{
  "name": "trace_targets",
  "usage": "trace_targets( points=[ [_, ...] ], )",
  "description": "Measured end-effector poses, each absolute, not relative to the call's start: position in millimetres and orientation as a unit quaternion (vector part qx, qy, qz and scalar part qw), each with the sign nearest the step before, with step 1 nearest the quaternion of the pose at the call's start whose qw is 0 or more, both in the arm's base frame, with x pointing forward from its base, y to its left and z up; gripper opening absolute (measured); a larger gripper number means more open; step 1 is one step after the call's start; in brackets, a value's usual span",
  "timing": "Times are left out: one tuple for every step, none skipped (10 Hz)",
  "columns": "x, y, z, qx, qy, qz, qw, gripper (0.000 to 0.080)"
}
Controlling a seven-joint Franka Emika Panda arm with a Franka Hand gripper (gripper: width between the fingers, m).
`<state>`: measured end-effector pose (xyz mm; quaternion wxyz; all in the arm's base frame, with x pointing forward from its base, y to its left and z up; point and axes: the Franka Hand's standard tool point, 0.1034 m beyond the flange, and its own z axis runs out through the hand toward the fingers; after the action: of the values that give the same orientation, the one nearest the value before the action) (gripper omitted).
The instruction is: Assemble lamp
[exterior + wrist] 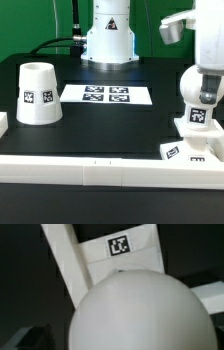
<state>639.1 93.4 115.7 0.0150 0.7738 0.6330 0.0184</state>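
No words, brands or numbers can be read. Black-and-white square tags (pixel 95 91) show: 4 on the marker board (pixel 140 96), 2 on the shade (pixel 32 80) to the exterior view's left of that board, and others on the bulb (pixel 195 88) and base (pixel 185 140) to its right.

In the exterior view the pincer (pixel 204 70) is cut by the picture's right edge. Its fingers merge with the white bulb (pixel 198 93), but they are open and do not clasp it. The base (pixel 185 141) beneath runs off the same edge. In the wrist view the bulb (pixel 140 314) is a blurred mass cut off below, hiding most of the base (pixel 120 249).
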Motion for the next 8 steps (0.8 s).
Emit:
trace_targets(
  points=[
    [639.1, 93.0, 115.7, 0.754, 0.656, 0.016, 0.018, 0.0699],
    [639.4, 91.9, 115.8, 0.732, 0.681, 0.015, 0.021, 0.0699],
    [639.6, 90.4, 115.8, 0.715, 0.699, 0.014, 0.022, 0.0699],
    [639.5, 89.7, 115.5, 0.714, 0.7, 0.013, 0.022, 0.0685],
    [639.4, 89.6, 115.4, 0.716, 0.698, 0.013, 0.022, 0.0685],
    [639.4, 89.3, 115.4, 0.716, 0.698, 0.013, 0.022, 0.0577],
    [639.4, 89.2, 115.3, 0.72, 0.693, 0.013, 0.022, 0.0577],
    [639.4, 89.0, 115.3, 0.726, 0.687, 0.013, 0.021, 0.0577]
  ],
)
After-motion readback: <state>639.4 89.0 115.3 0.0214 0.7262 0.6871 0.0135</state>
